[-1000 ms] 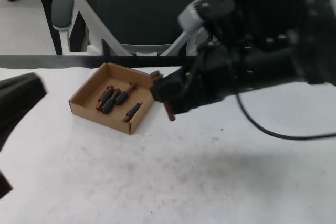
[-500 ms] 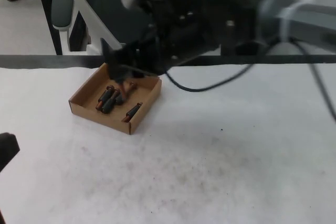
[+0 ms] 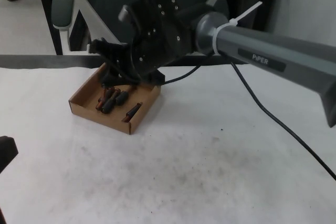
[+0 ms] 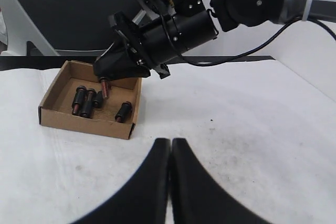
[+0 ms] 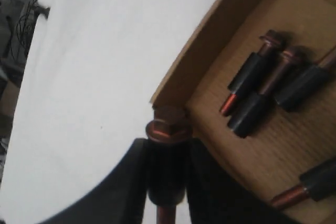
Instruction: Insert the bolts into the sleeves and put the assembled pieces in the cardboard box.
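The cardboard box (image 3: 97,114) stands at the bench's far left, with several bolts in black sleeves (image 3: 107,100) lying inside. My right gripper (image 3: 111,79) hangs over the box's far side, shut on one more assembled piece. That piece, a copper bolt in a black sleeve (image 5: 167,129), sits between the fingers with its head outward, above the box wall (image 5: 210,56). From the left wrist view the held piece (image 4: 105,87) points down into the box (image 4: 84,127). My left gripper (image 4: 170,141) is shut and empty, low over the near bench.
A dark chair (image 3: 147,3) stands behind the bench's black far edge (image 3: 42,61). The right arm's cable (image 3: 273,121) trails across the right side of the white bench top (image 3: 210,171). A dark piece of an arm (image 3: 5,153) shows at the near left edge.
The right arm has swung left from mid-bench to above the box, carrying the assembled piece. The dark arm part at the left edge has dropped lower.
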Robot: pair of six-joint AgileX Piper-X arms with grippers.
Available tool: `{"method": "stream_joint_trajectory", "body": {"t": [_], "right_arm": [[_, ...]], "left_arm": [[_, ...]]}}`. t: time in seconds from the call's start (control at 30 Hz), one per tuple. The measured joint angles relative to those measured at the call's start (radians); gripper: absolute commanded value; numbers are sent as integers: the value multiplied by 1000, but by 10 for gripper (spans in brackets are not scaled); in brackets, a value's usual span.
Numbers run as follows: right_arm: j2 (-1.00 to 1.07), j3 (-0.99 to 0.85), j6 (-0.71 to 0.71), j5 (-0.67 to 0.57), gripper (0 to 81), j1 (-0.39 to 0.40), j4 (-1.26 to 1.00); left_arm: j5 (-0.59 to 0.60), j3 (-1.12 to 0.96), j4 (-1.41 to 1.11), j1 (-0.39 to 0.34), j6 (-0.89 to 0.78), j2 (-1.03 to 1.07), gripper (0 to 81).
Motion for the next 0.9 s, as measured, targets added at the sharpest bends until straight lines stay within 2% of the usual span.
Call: {"method": "stream_joint_trajectory", "body": {"t": [0.2,0.73,0.83,0.9], "right_arm": [[50,-9,58,62,2,-35,-6],[75,-13,71,120,0,-37,69],[75,-13,63,124,57,-37,93],[75,-13,54,127,164,-37,101]], "left_arm": [[0,0,0,0,0,0,8],[0,0,0,0,0,0,8],[0,0,0,0,0,0,8],[0,0,0,0,0,0,8]]}}
